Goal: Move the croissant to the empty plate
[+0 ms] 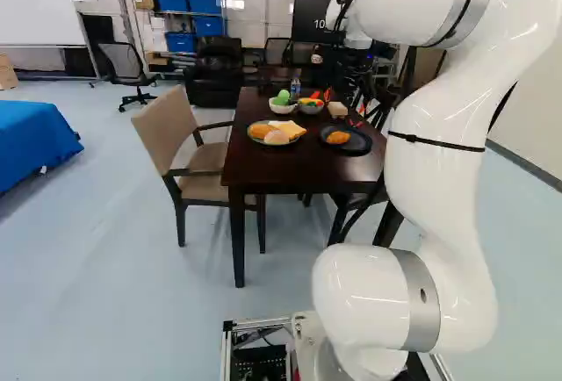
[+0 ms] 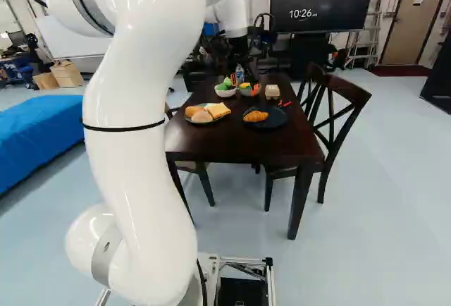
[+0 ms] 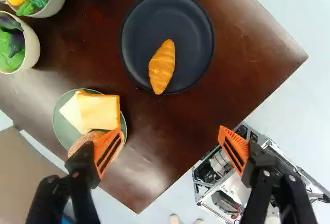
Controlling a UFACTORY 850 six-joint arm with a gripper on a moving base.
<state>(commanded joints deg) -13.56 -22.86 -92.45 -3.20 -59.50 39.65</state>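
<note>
Croissant [image 1: 338, 137] on the dark plate [image 1: 358, 144]; beige chair [image 1: 165, 131] beside the table [image 1: 303, 170].

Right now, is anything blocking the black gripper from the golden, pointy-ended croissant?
Nothing visible stands between the open gripper and the croissant, which lies uncovered on the round, dark plate. That plate holds no other food, so the croissant may already be where it belongs.

The white arm [image 2: 134, 144] is raised high and bent forward; the black tool [image 2: 239, 48] is pointed downward, its two fingers spread wide, their orange pads [image 3: 235, 147] turned toward each other.
</note>
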